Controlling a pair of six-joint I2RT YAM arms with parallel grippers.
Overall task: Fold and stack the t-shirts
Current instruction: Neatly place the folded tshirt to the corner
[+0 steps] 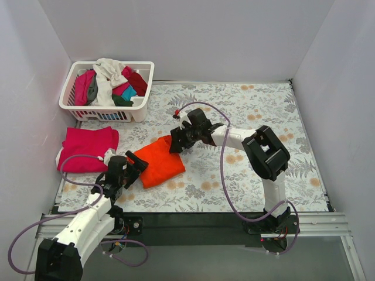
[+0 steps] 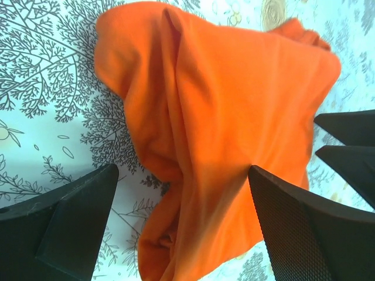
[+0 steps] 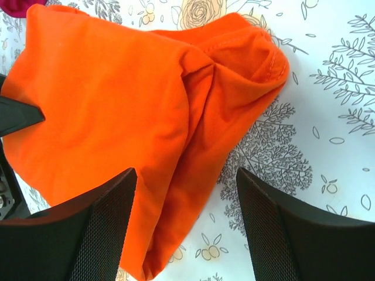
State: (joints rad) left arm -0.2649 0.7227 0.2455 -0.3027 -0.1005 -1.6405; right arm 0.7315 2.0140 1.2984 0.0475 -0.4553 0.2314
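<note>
Both with jaws apart, left gripper (image 2: 181, 175) and right gripper (image 3: 186, 175) straddle the orange t-shirt (image 1: 161, 167) toward the worktop's near edge; pinching one layer (it's bunched) could undo the fold.

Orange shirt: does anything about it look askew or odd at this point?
Yes. The orange shirt lies rumpled and slanted, with loose folds of cloth along its two sides, unlike the flatter pink shirt beside it.
</note>
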